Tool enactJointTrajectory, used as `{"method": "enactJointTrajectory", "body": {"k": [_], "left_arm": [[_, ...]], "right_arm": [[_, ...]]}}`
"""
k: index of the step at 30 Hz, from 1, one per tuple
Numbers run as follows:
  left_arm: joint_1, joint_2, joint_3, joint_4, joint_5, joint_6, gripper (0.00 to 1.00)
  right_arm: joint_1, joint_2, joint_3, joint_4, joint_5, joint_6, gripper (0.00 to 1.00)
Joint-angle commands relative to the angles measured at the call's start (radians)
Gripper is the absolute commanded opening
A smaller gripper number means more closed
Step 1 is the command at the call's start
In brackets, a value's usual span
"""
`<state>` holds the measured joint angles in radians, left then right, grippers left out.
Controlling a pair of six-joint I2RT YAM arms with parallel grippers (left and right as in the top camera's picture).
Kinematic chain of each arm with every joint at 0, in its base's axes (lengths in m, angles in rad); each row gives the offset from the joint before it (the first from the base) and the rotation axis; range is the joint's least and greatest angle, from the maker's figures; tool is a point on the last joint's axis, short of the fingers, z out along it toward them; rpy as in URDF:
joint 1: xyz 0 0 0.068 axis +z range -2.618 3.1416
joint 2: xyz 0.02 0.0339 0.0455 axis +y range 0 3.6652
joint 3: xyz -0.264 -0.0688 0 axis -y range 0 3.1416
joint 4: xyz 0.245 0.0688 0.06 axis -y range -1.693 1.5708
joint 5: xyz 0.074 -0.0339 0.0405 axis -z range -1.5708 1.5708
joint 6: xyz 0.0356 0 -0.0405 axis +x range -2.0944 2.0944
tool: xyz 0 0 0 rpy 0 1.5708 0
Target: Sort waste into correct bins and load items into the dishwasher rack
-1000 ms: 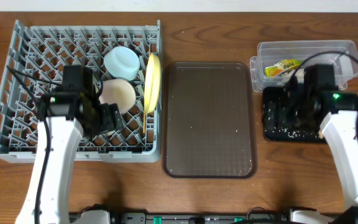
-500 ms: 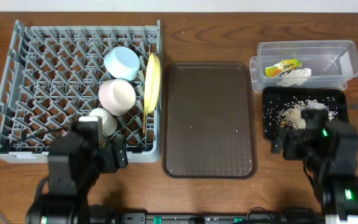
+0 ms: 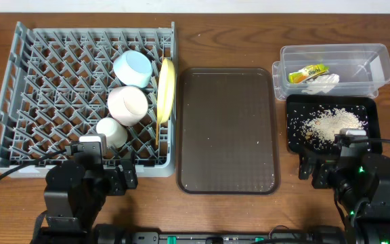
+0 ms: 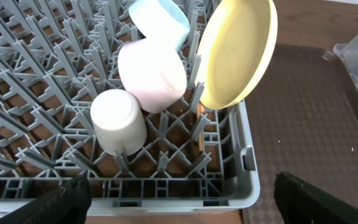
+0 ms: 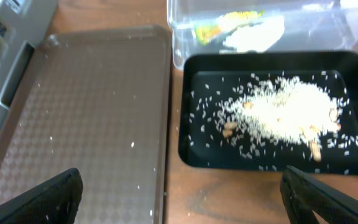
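The grey dishwasher rack (image 3: pixel 46 81) (image 4: pixel 247 180) holds a light blue bowl (image 3: pixel 132 68) (image 4: pixel 160 15), a white-pink bowl (image 3: pixel 128 104) (image 4: pixel 151 71), a small white cup (image 3: pixel 112 132) (image 4: pixel 118 120), a yellow plate (image 3: pixel 166 88) (image 4: pixel 235 53) on edge, and chopsticks (image 4: pixel 197 127) beside the plate. My left gripper (image 3: pixel 103 177) (image 4: pixel 182 199) hangs open just in front of the rack's near wall. The clear bin (image 3: pixel 378 68) (image 5: pixel 353 37) contains the yellow-green wrapper (image 3: pixel 306 72) (image 5: pixel 229 25) and white crumpled piece (image 3: pixel 322 83) (image 5: pixel 253 37). Rice scraps (image 3: pixel 330 124) (image 5: pixel 284 112) lie in the black bin (image 3: pixel 293 146) (image 5: pixel 188 149). My right gripper (image 3: pixel 340 169) (image 5: pixel 182 193) is open, nearer than the black bin.
A large dark brown serving tray (image 3: pixel 227 129) (image 5: pixel 86 106) lies between the rack and the bins, with a few white specks on it. Bare wooden table runs along the near edge, where both arms stand.
Both arms drew back toward the near table edge, the left from over the rack, the right from over the black bin. The cup and the rice pile now show uncovered.
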<state>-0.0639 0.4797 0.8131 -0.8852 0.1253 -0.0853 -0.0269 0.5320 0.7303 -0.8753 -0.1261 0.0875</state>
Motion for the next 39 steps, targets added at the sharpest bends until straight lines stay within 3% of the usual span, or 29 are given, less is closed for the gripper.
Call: {"method": "enactJointTrajectory", "body": {"k": [1,14,20,32,39], "left_arm": [[-0.005,-0.003,-0.006,0.004,0.005,-0.005,0.95],[-0.005,-0.003,-0.006,0.004,0.005,-0.005,0.95],[-0.005,-0.003,-0.006,0.004,0.005,-0.005,0.96],[-0.005,-0.003,-0.006,0.004,0.005,-0.005,0.96],[-0.005,-0.003,-0.006,0.004,0.005,-0.005,0.96]], "right_arm": [[0.002,-0.002,-0.009,-0.021,0.010,0.009,0.99],[0.010,-0.010,-0.009,-0.112,0.013,0.009,0.99],[0.058,-0.134,-0.059,-0.101,0.024,0.008,0.99],[0.068,-0.507,-0.461,0.445,-0.013,0.008,0.99],[0.068,-0.526,-0.612,0.791,-0.001,-0.064,0.99]]}}
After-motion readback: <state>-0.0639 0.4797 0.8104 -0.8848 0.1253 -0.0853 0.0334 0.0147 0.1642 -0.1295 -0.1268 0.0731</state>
